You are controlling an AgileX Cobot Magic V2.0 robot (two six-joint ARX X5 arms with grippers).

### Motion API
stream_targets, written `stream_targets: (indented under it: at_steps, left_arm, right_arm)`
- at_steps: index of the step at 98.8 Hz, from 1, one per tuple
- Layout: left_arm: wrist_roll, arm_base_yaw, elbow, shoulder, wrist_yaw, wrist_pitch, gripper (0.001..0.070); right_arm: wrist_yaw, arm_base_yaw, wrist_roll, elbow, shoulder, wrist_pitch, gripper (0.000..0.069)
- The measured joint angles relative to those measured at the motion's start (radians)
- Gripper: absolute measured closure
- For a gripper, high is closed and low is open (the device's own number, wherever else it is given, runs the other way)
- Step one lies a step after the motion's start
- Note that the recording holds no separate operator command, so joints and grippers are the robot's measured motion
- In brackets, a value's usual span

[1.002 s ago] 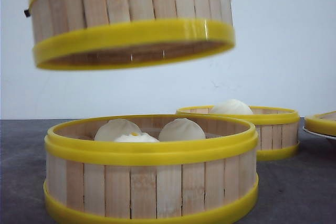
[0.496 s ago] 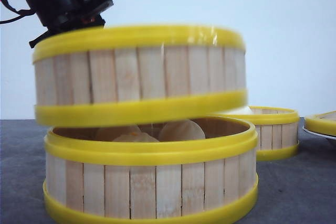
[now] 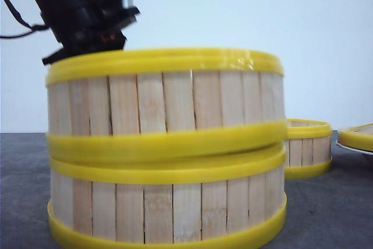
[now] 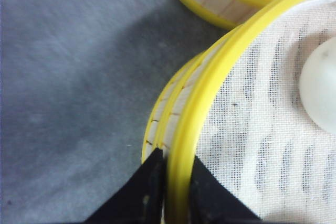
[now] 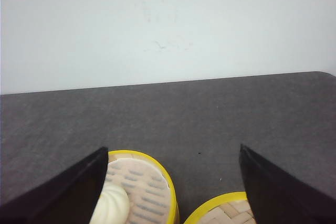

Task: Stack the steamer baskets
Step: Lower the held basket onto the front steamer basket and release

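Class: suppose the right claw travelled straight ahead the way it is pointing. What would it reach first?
Probably the dark tabletop ahead, then the pale wall behind. The open right claw points over the gap between two baskets below it. Depth is unclear, so a steeper tilt could meet a rim first.

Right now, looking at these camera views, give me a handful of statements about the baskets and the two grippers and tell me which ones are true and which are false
1. The upper steamer basket sits on top of the lower steamer basket. True.
2. The left gripper is open and clear of the baskets. False: its fingers pinch the upper basket's yellow rim.
3. The right gripper is holding a basket. False: its jaws are wide open above the table with nothing between them.
4. A third steamer basket stands farther back on the right. True.
5. The upper basket is empty. False: the left wrist view shows a white bun on its liner.
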Motion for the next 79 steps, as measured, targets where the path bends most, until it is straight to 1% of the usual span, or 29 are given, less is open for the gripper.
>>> stream_targets:
  at_steps: [19, 49, 59, 72, 79]
  left_arm:
    - [-0.006, -0.017, 0.002, 0.003, -0.051, 0.006, 0.0685]
    - [-0.006, -0.019, 0.005, 0.003, -0.054, -0.003, 0.0681]
    - [-0.01, -0.019, 0.005, 0.007, -0.055, -0.012, 0.064]
    - [-0.011, -0.016, 0.005, 0.011, -0.061, -0.012, 0.0551]
    - [-0.011, -0.016, 0.005, 0.011, -0.061, -0.012, 0.0529]
  right_arm:
    - [0.0, 0.0, 0.0, 0.0, 0.001, 0.0, 0.0197]
    - [0.0, 0.0, 0.0, 0.0, 0.001, 0.001, 0.0197]
    - [0.0, 0.0, 0.0, 0.0, 0.001, 0.002, 0.0197]
    - [-0.001, 0.0, 0.0, 0.0, 0.001, 0.003, 0.0197]
    - [-0.001, 0.0, 0.0, 0.0, 0.001, 0.003, 0.0197]
